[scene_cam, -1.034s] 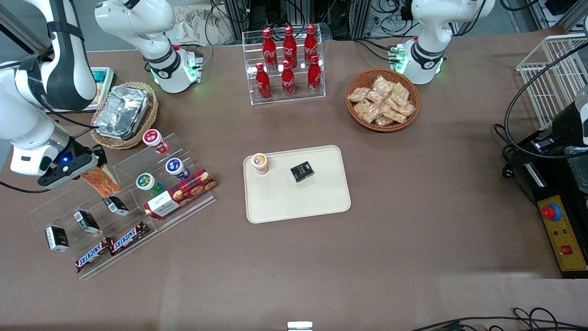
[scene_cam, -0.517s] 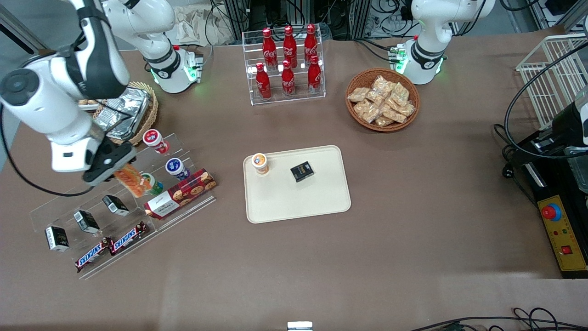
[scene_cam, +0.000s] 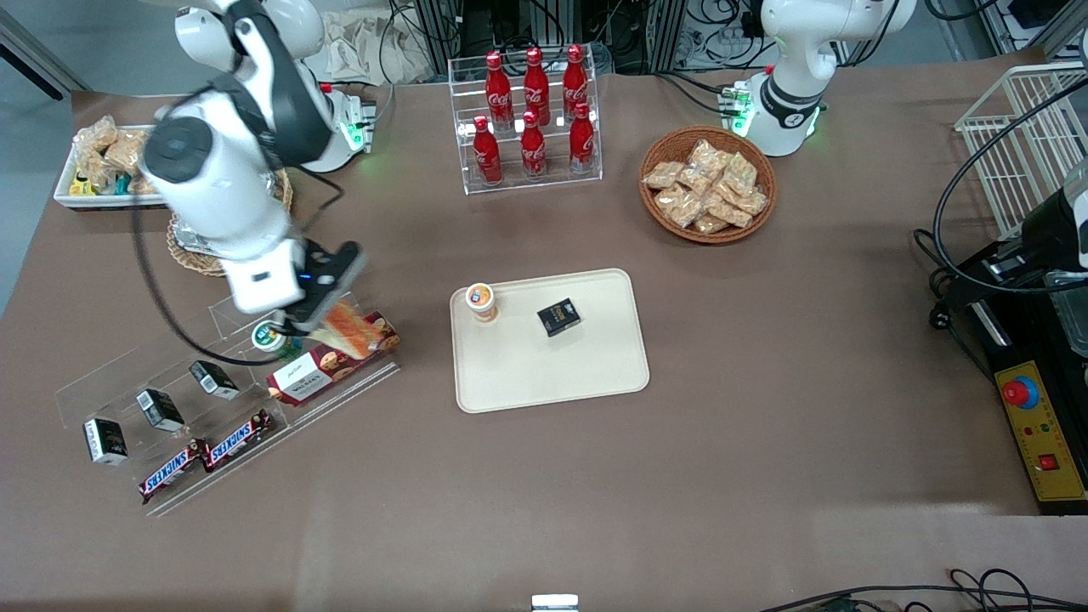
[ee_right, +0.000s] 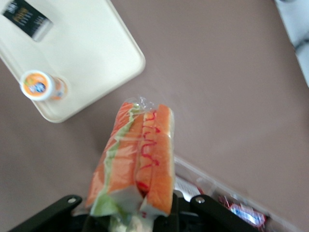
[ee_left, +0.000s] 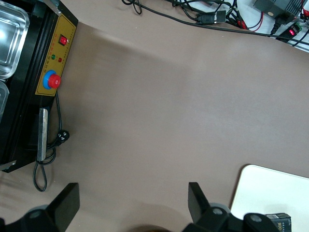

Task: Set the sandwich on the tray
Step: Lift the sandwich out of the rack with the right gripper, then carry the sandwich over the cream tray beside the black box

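Observation:
My right gripper (scene_cam: 327, 316) is shut on the sandwich (scene_cam: 350, 331), a wrapped wedge with orange and green layers, and holds it in the air above the red cookie box (scene_cam: 336, 358) on the clear display stand. In the right wrist view the sandwich (ee_right: 135, 157) sticks out from between the jaws. The cream-beige tray (scene_cam: 586, 365) lies flat at mid-table, toward the parked arm from the gripper. It carries a small orange-lidded cup (scene_cam: 481, 301) and a small black box (scene_cam: 558, 317). The tray (ee_right: 91, 53), cup (ee_right: 41, 86) and box (ee_right: 26, 19) also show in the right wrist view.
The clear stand (scene_cam: 110, 382) holds lidded cups, small black boxes and Snickers bars (scene_cam: 204, 455). A foil container in a wicker basket (scene_cam: 191, 251) and a white snack bin (scene_cam: 93, 166) lie toward the working arm's end. A cola rack (scene_cam: 527, 119) and snack basket (scene_cam: 707, 185) stand farther from the front camera.
The gripper has lifted the sandwich off the display stand and carried it toward the tray, now over the cookie box. The arm has swung clear of the snack bin.

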### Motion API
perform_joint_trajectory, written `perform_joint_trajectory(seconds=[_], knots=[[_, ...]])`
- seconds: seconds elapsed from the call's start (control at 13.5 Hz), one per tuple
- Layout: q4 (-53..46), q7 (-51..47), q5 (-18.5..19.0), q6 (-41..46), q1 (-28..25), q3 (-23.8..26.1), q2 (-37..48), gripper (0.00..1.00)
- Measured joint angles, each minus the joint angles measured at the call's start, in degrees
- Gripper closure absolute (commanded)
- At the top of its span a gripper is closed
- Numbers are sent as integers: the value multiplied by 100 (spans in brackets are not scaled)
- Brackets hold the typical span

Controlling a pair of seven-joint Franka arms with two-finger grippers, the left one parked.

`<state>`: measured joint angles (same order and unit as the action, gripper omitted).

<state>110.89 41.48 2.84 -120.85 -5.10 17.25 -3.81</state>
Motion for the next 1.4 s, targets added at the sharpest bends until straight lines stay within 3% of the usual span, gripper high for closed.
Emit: perform_joint_trajectory(seconds=[0.59, 0.74, 1.11, 1.4], knots=[[-1268, 36, 330, -584, -1626, 15, -1890, 100], [-1619, -7, 573, -739, -1939, 5, -2379, 100], [-2078, -12, 930, -1459, -2290, -33, -3383, 100], [-2145, -10, 973, -1884, -2319, -273, -3751, 100]])
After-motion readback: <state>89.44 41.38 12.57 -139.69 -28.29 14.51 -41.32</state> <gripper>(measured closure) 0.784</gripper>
